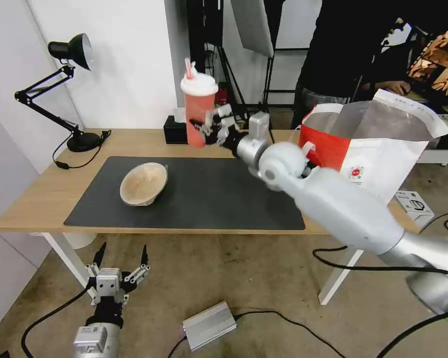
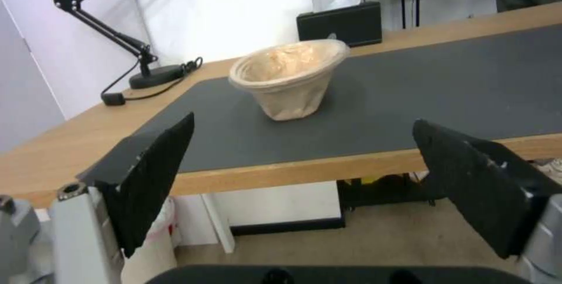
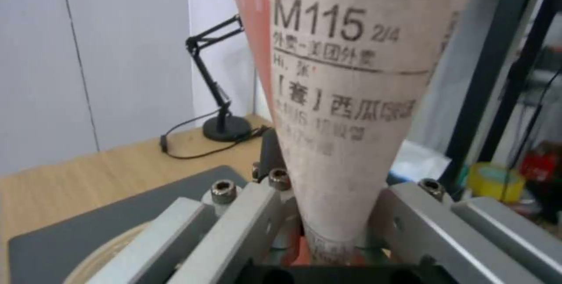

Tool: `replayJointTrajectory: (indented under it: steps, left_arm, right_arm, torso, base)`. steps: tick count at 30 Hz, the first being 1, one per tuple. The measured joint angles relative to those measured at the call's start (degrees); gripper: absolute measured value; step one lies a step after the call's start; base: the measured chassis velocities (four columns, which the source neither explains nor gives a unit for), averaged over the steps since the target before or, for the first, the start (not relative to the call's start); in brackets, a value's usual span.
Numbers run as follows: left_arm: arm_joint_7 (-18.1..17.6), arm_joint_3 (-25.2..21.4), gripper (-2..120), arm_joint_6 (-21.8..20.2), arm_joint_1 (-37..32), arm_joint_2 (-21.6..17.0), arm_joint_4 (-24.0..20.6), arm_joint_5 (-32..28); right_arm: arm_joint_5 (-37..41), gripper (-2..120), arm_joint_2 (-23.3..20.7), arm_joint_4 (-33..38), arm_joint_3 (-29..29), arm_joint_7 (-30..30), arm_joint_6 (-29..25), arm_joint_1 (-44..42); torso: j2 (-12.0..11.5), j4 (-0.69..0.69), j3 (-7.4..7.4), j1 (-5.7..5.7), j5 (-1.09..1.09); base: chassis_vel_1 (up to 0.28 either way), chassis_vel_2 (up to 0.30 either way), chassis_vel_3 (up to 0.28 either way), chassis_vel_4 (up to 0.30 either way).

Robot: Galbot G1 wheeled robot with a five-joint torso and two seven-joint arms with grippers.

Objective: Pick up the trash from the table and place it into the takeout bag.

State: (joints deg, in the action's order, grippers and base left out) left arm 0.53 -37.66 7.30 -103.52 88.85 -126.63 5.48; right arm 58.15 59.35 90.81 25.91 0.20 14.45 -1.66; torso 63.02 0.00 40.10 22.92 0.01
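Observation:
My right gripper point(image 1: 204, 130) is shut on the red drink cup point(image 1: 198, 112), holding it upright above the back of the table point(image 1: 45, 194). Up close, the cup's printed label point(image 3: 345, 113) sits between the right gripper point(image 3: 333, 213) jaws. A tan pulp bowl point(image 1: 143, 183) lies tilted on the dark grey mat point(image 1: 224, 199); it shows as the bowl point(image 2: 290, 77) in the left wrist view too. The red-and-white takeout bag point(image 1: 373, 144) stands open at the table's right end. My left gripper point(image 1: 122, 258) is held open in front of the table's front edge, its fingers point(image 2: 155, 174) spread wide.
A black desk lamp point(image 1: 64, 89) stands at the back left, its cord trailing on the wood. A black tissue box point(image 1: 175, 130) sits behind the cup. A person in black stands behind the bag. Cables and a silver box point(image 1: 209, 325) lie on the floor.

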Motion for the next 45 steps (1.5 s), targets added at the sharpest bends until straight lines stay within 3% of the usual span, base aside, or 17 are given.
replayJointTrajectory:
  steps: [14, 19, 29, 32, 45]
  left_arm:
    - [0.0, 0.1, 100, 0.1, 0.1, -0.2, 0.0, 0.0]
    - [0.0, 0.1, 100, 0.2, 0.0, -0.2, 0.0, -0.1]
    - [0.0, 0.6, 100, 0.3, 0.0, -0.2, -0.1, 0.0]
    - [0.0, 0.8, 100, 0.3, 0.0, -0.2, -0.1, 0.0]
    - [0.0, 0.9, 100, 0.4, 0.1, -0.7, 0.1, 0.0]
  right_arm:
    - [-0.2, 5, -8.1, 0.0, 0.0, -5.4, 0.7, 8.0]
    - [-0.7, 5, -11.7, 1.0, -1.6, -8.8, 3.3, 10.2]
    - [-7.1, 5, -18.0, 0.1, -6.0, -20.0, 8.6, 12.2]
    - [-10.7, 5, -20.2, -1.6, -7.3, -24.6, 8.7, 12.2]
    - [-18.9, 5, -25.1, -8.6, -11.6, -33.7, 4.6, 9.2]
  torso:
    - [0.0, 0.0, 0.0, 0.0, 0.0]
    - [0.0, 0.0, 0.0, 0.0, 0.0]
    - [0.0, 0.0, 0.0, 0.0, 0.0]
    - [0.0, 0.0, 0.0, 0.0, 0.01]
    - [0.0, 0.0, 0.0, 0.0, 0.0]
  base:
    - [0.0, 0.0, 0.0, 0.0]
    - [0.0, 0.0, 0.0, 0.0]
    - [0.0, 0.0, 0.0, 0.0]
    - [0.0, 0.0, 0.0, 0.0]
    - [0.0, 0.0, 0.0, 0.0]
